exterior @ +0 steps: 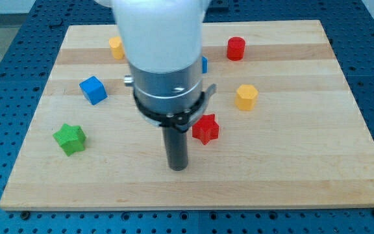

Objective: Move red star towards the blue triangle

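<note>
The red star [206, 129] lies near the middle of the wooden board. My tip [178, 168] rests on the board just below and to the left of it, a short gap apart. A sliver of a blue block [204, 64] shows behind the arm, above the star; its shape is hidden, so I cannot tell that it is the triangle.
A blue cube [93, 90] and a green star [69, 139] sit at the view's left. A yellow block [115, 47] is at the top left, a red cylinder [236, 49] at the top right, a yellow hexagon [246, 97] right of the star. The arm body [164, 58] hides the board's upper middle.
</note>
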